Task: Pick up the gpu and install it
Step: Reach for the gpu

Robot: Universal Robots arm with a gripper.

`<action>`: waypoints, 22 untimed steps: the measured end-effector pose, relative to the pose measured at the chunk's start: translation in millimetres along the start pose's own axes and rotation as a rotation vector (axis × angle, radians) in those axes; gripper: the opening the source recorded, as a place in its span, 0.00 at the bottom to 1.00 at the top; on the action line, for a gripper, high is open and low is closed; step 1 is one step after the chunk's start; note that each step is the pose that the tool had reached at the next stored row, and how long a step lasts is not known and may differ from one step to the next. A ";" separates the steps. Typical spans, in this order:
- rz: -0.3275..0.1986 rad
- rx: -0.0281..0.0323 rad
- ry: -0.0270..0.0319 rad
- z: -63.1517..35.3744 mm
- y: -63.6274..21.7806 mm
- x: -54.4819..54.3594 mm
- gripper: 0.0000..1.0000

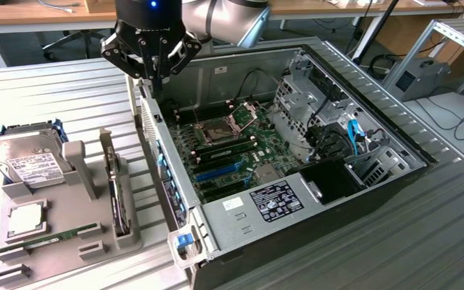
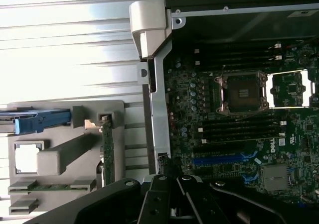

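Gripper (image 1: 153, 81) sits closest to my wrist cam, jaws clenched w/ nothing in them, hovering over the rear wall of the PC case (image 1: 337, 205). I see the gpu (image 1: 118, 196) not picked yet. It stands on edge in a slot of the grey holder (image 1: 75, 208) beside the case, HDD (image 1: 26, 163) on the ext. view's left.

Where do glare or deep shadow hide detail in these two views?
Wrist view: glare washes the slatted table out to near white, while the motherboard looks dim by contrast. Exterior view: the lighting is even with no strong glare, and only a deep pocket inside the computer case sinks into shadow.
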State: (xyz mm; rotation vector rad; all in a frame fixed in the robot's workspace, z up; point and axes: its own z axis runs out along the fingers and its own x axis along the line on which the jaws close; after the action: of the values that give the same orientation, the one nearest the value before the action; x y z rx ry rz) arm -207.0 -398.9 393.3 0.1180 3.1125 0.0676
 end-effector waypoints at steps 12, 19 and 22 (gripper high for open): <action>0.000 0.0000 0.0000 -0.2 -0.6 7.5 0.11; 0.000 0.0000 0.0000 -0.3 -0.9 12.4 0.11; 0.000 0.0000 0.0000 -0.4 -1.1 15.0 0.11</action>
State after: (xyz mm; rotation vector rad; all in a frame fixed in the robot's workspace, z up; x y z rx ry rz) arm -222.1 -399.0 393.3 0.1180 3.1125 0.0676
